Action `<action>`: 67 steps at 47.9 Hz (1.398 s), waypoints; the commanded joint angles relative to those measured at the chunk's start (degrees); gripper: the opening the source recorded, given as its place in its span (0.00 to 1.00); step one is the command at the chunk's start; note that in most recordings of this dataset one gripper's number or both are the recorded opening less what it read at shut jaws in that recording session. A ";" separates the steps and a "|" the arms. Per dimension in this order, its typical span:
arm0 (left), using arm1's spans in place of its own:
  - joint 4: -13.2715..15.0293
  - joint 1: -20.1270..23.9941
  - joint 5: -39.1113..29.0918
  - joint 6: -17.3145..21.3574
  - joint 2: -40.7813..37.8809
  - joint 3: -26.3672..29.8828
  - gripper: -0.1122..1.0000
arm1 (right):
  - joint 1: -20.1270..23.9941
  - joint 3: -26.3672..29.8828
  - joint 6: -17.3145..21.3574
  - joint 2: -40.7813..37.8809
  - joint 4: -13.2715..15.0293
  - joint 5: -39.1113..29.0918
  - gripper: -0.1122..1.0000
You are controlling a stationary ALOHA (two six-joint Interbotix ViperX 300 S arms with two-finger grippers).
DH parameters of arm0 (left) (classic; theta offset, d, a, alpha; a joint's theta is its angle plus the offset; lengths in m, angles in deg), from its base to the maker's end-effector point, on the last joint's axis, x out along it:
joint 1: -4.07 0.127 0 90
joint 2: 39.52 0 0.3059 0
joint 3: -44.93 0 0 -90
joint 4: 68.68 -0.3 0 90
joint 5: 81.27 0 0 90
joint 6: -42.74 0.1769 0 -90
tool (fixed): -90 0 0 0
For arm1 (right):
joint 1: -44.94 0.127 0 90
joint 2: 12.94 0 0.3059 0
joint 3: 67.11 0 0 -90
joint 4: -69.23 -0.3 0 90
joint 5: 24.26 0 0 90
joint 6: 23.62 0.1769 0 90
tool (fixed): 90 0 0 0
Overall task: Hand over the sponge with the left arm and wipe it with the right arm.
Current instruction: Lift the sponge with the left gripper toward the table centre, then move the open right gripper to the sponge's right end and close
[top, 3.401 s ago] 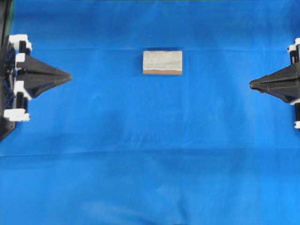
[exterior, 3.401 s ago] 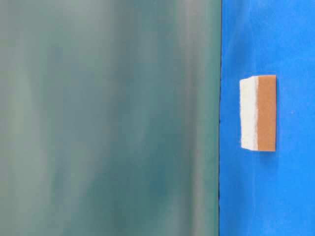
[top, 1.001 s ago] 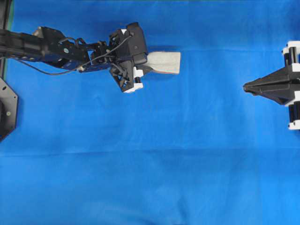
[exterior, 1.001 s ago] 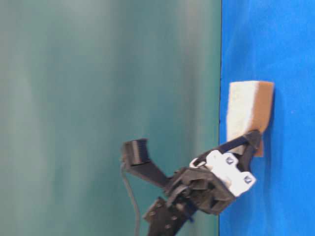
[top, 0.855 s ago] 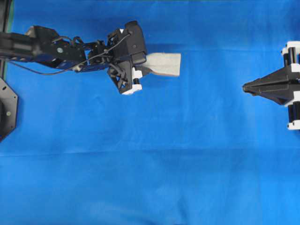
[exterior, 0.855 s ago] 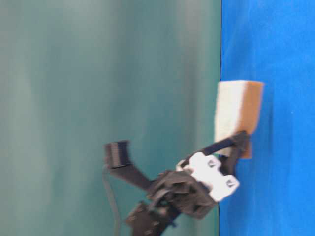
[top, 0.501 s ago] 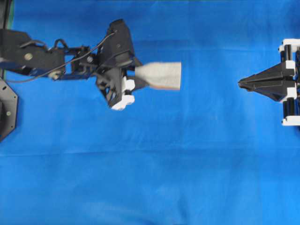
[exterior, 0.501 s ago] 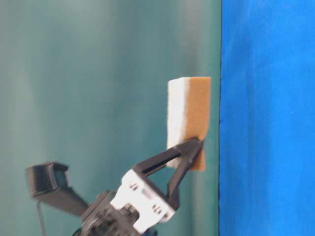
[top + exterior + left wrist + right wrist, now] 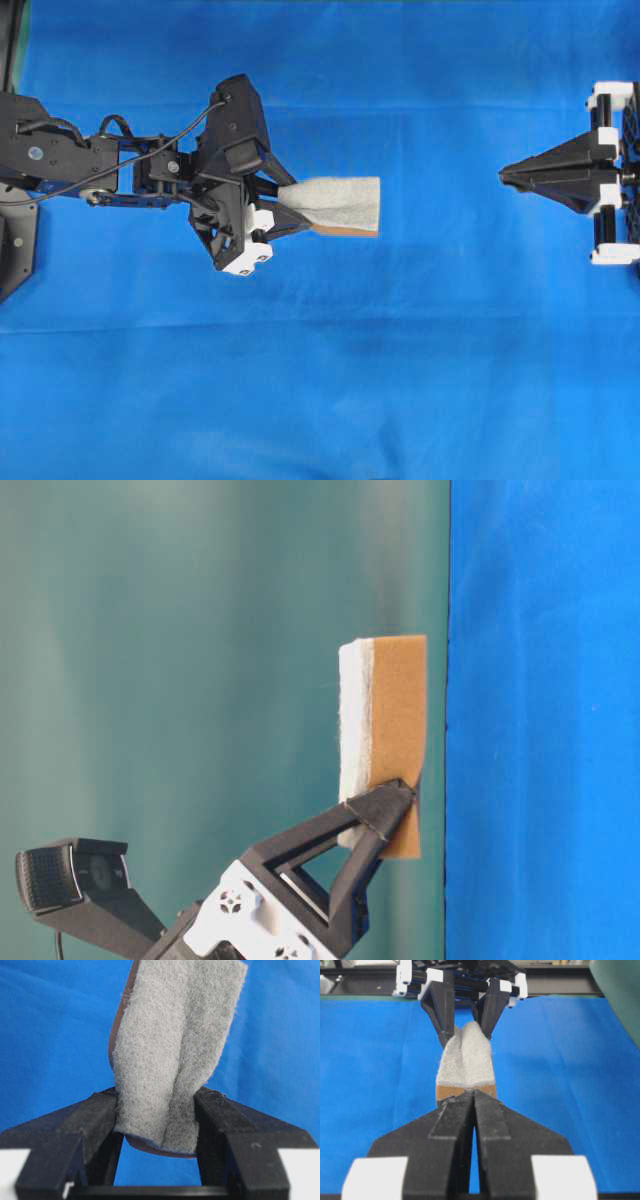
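Observation:
The sponge (image 9: 340,203) hangs in the air above the blue cloth, grey-white face up and orange-brown layer (image 9: 398,730) underneath. My left gripper (image 9: 290,205) is shut on its left end, squeezing it so the grey face (image 9: 175,1050) creases between the black fingers (image 9: 210,1110). The free end points right, toward the right gripper (image 9: 505,175). That gripper is shut and holds nothing, a good gap away from the sponge and higher up. In the right wrist view its closed tips (image 9: 472,1094) line up with the sponge (image 9: 465,1062) and the left gripper (image 9: 466,1027) behind it.
A blue cloth (image 9: 330,380) covers the whole table. A green backdrop (image 9: 200,680) fills the left of the table-level view. The left arm's links (image 9: 80,165) stretch in from the left edge.
The left gripper has lifted the sponge off the cloth and carried it nearer and slightly left in the overhead view. The right gripper has crept left towards it, still shut.

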 commanded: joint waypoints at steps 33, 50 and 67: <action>0.09 -0.35 0.35 -0.09 0.62 0.70 0.42 | 4.57 15.12 2.37 -20.57 -0.88 2.64 0.11; 0.09 -0.35 0.26 -0.09 0.62 0.62 0.42 | 4.13 21.62 2.90 -29.97 -1.14 1.05 0.76; 0.09 -0.35 0.26 0.09 0.62 0.70 0.42 | 1.32 25.58 2.81 -37.53 -1.41 -1.23 0.76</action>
